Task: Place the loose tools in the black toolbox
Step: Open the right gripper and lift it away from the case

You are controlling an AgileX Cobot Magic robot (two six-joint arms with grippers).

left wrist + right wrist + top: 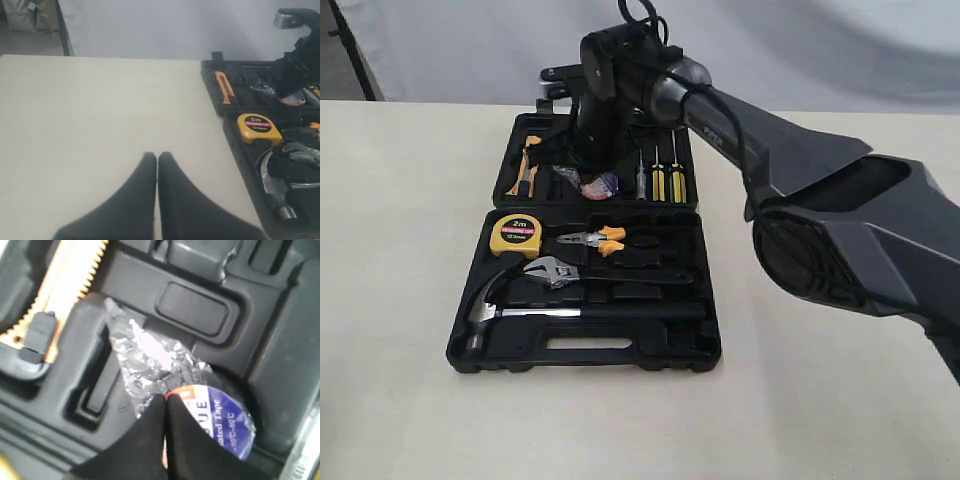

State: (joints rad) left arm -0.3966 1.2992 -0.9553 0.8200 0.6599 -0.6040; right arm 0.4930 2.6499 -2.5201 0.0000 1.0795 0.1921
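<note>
My right end effector [165,398] is fully closed, tips meeting at the clear wrap of the tape roll [222,412], which lies in a recess in the far half of the black toolbox [660,352]; whether the wrap is pinched I cannot tell. Claw hammer [555,312] and adjustable wrench [556,272] occupy the near half. My left end effector [157,157], closed and empty, hangs over the tabletop [100,110].

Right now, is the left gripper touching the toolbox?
Apart. Left wrist view: bare table separates the left gripper from the black toolbox.
</note>
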